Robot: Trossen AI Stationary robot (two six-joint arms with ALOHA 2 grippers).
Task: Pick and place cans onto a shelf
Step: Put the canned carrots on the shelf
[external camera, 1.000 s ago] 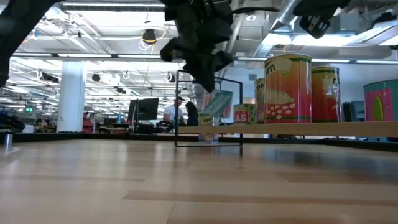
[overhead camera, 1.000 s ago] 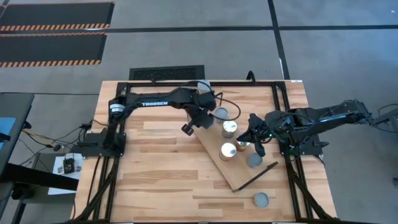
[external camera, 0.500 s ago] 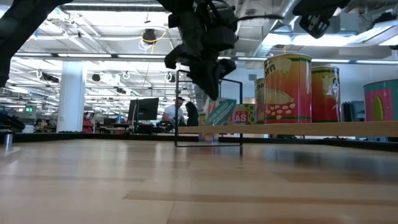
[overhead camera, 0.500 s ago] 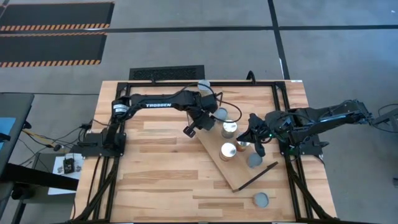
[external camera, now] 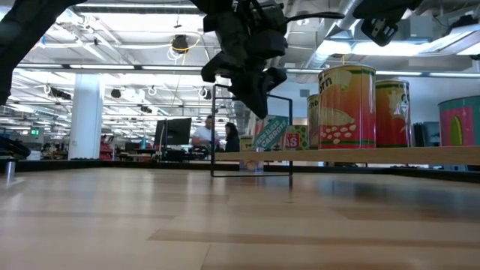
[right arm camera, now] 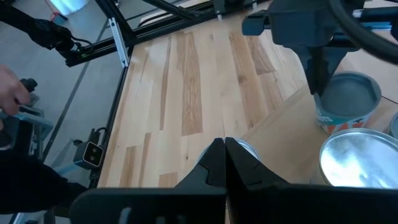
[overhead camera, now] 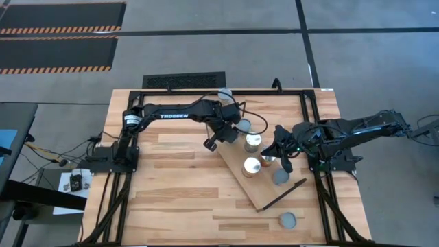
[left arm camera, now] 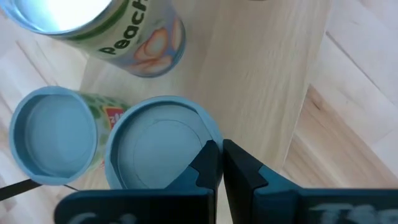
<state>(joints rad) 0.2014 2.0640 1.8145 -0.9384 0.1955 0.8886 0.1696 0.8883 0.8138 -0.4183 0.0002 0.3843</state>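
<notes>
The shelf (overhead camera: 264,193) is a light board standing slantwise over the table, held up by black wire at its ends. My left gripper (overhead camera: 230,128) is over the shelf's far end, shut on a can with a bluish top (left arm camera: 158,149) and a teal label (external camera: 270,133). Beside it stand a second bluish-topped can (left arm camera: 53,143) and a silvery-topped peach can (overhead camera: 253,140). My right gripper (overhead camera: 280,156) is shut over the middle of the shelf, with a small silvery can top (right arm camera: 249,149) just beyond its fingers. My left gripper pinches the can's top rim (left arm camera: 200,142), with one finger over the top inside the rim and the other outside. The fingers come from above, pointing down. The can hangs tilted below them, just over the shelf board (external camera: 375,156); I cannot tell whether its bottom touches. My right gripper: I cannot tell whether its shut fingers touch the small can.
More cans stand on the shelf: a tan-topped one (overhead camera: 251,167) and a grey-topped one (overhead camera: 280,176). One grey-topped can (overhead camera: 288,220) stands on the table near the front edge. A black frame (overhead camera: 206,91) runs round the table. A person's hand (right arm camera: 9,93) shows beyond the table.
My left gripper has gone down and a little toward the table's right with the teal-labelled can. The can stays tilted and now hangs lower, close over the shelf board.
</notes>
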